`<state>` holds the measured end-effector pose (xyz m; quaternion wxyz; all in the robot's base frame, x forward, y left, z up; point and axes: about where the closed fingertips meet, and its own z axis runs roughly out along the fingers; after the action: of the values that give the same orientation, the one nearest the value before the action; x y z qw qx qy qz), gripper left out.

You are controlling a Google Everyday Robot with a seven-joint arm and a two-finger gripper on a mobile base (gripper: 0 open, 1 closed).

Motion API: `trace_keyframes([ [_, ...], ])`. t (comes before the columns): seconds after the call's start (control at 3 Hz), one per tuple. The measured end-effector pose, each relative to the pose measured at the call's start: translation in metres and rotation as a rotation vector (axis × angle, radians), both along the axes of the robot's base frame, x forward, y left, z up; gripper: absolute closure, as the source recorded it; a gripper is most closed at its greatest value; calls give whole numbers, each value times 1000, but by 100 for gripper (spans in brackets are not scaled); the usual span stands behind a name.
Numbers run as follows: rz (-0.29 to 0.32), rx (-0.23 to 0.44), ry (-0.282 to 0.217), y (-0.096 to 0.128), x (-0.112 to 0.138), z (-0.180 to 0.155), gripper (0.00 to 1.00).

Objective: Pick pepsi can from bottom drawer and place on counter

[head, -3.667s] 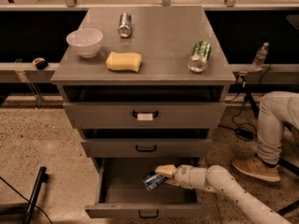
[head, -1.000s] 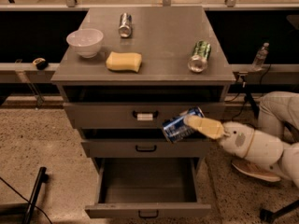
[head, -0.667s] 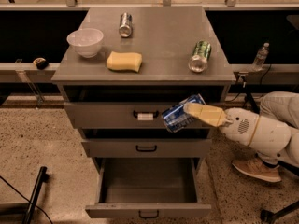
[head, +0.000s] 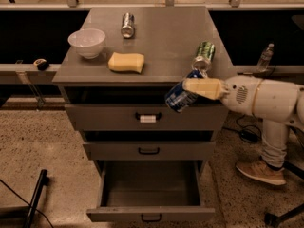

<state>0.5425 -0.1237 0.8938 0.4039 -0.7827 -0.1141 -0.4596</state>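
Gripper (head: 191,86) reaches in from 3 o'clock, fingers closed on the pepsi can (head: 177,99). Can is airborne at the counter's (head: 161,46) front edge. It is tilted, long axis from 7 to 1 o'clock; which end is the top is unclear. Green can (head: 204,55) lies at 12 o'clock of the gripper. Bottom drawer (head: 151,214) stands open at 6 o'clock.

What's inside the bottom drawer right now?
The open bottom drawer shows only bare floor; its front panel hides the nearest strip. The pepsi can is up by the counter edge, held in the gripper.
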Motion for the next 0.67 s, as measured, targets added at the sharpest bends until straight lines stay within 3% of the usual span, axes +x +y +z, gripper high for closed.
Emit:
trace_keyframes([
  [0.67,-59,-214,-23,6,24,26,100],
])
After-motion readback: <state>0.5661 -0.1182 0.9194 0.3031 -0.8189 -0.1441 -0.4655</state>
